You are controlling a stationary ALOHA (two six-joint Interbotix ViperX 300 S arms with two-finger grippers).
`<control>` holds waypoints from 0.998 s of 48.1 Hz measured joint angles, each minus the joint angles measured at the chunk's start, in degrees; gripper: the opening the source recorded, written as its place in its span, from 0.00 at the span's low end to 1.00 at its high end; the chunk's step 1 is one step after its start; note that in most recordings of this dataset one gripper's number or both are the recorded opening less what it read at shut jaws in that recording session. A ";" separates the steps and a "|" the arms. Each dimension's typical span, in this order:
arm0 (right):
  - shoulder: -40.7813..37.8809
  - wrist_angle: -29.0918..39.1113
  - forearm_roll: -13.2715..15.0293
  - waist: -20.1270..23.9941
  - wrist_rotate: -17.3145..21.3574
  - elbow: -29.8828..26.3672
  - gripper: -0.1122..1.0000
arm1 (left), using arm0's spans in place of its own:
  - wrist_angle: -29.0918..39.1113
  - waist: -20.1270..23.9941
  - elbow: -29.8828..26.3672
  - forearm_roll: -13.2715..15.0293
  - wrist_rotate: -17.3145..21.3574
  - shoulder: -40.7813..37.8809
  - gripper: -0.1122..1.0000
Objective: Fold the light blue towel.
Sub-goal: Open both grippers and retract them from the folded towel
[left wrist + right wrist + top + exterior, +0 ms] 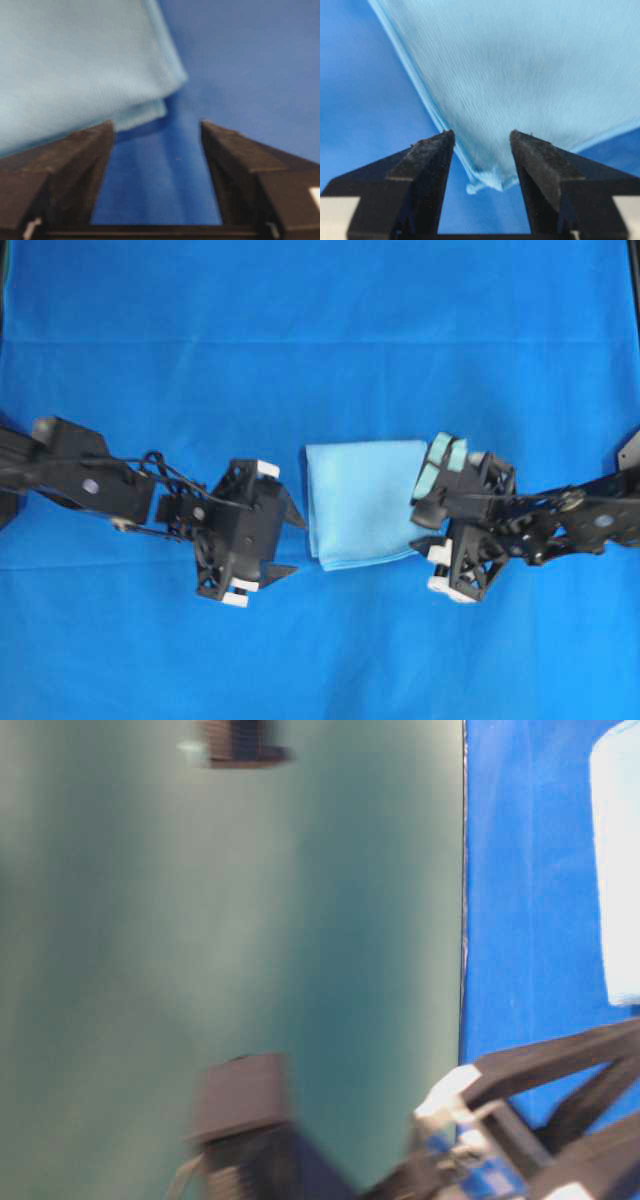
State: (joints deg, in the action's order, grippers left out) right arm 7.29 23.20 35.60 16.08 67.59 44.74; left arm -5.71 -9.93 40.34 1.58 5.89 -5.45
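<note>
Between the two arms, on the royal-blue cloth covering the worktop (300, 340), lies the pale sky-blue microfibre towel (362, 502), already doubled into a rectangle whose long axis runs toward and away from the top of the overhead view. The left pincer (298, 545) sits just beside the towel's left edge, jaws spread and holding nothing, with only a corner of the fabric near one finger in its wrist view. The right pincer (481, 145) is nearer (its arm overlaps the right edge), jaws parted astride a towel corner, not clamped.
</note>
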 measured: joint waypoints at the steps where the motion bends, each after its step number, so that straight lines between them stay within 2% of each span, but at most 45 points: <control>1: 0.88 0.53 0.26 0.00 -0.35 -0.18 0.59 | 0.53 0.00 0.09 0.00 0.09 0.97 0.70; 10: 9.40 7.21 2.72 0.09 -3.34 -1.23 0.59 | 4.83 0.00 1.23 0.00 0.18 10.11 0.69; 19: 18.63 13.71 7.03 0.18 -4.75 -0.62 0.59 | 5.89 0.53 5.10 0.00 0.35 21.18 0.69; 25: 25.49 14.59 10.55 0.18 -4.75 2.11 0.59 | 5.89 0.88 8.35 0.00 0.35 28.56 0.69; 33: 35.60 14.77 13.89 0.26 -5.01 5.71 0.59 | 6.06 2.11 13.45 0.00 0.35 37.97 0.69; 40: 43.42 14.85 16.35 0.26 -5.01 9.40 0.59 | 6.68 2.72 17.14 -0.09 0.35 46.05 0.69; 48: 51.42 14.85 17.93 0.26 -5.01 15.21 0.59 | 8.88 3.78 21.45 -0.09 0.44 55.46 0.69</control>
State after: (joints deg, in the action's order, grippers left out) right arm 58.71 38.06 53.53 16.35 62.58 59.94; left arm 3.16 -6.15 61.79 1.49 6.33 50.01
